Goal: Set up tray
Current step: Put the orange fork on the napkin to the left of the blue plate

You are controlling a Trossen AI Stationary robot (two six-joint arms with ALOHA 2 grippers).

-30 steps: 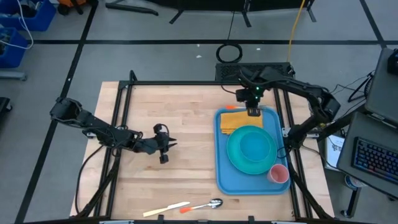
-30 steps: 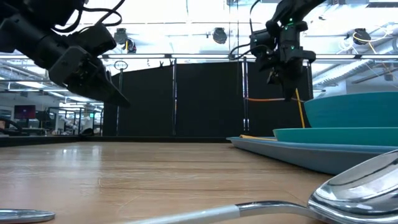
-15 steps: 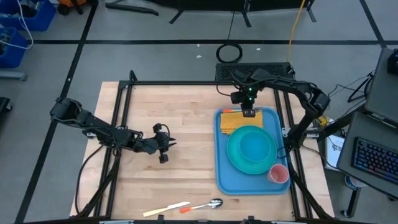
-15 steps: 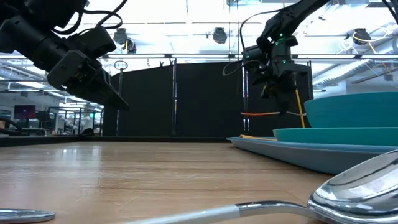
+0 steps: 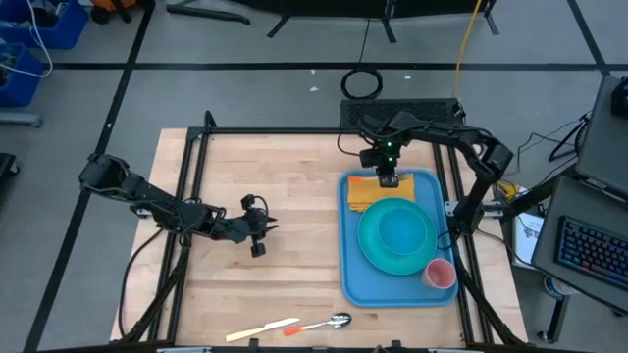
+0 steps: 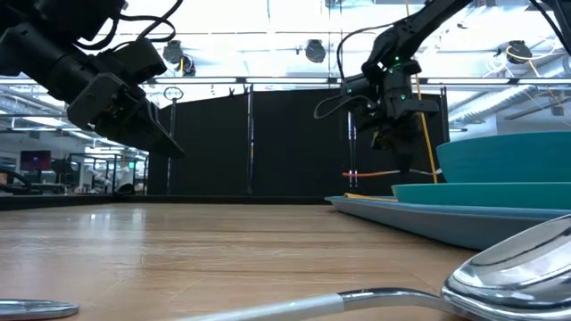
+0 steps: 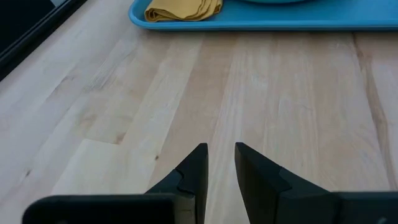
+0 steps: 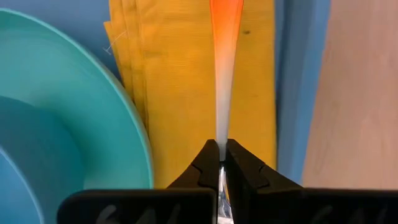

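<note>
The blue tray (image 5: 350, 257) lies on the table's right side. On it are a turquoise plate (image 5: 396, 233), a folded yellow napkin (image 5: 364, 193) at the far end, and a pink cup (image 5: 439, 274) at the near right corner. My right gripper (image 5: 388, 181) hangs over the napkin (image 8: 180, 81), shut on an orange-handled utensil (image 8: 225, 37). My left gripper (image 5: 267, 227) hovers over bare wood left of the tray, its fingers (image 7: 198, 163) a little apart with nothing between them. My right gripper pinches the utensil between its two fingers at the pale part of the handle (image 8: 221, 134), where silver metal shows between the fingers. The fingers point down and lie across it. The orange handle (image 6: 370, 173) sticks out level, clear above the napkin.
A yellow-handled knife (image 5: 263, 329) and a spoon (image 5: 331, 321) with an orange handle lie at the table's near edge. The spoon's bowl (image 6: 513, 272) fills the low view's near right. Bare wood stretches between the left gripper and the tray.
My right gripper has come down toward the napkin and a little toward the table's left, carrying the utensil with it, still shut.
</note>
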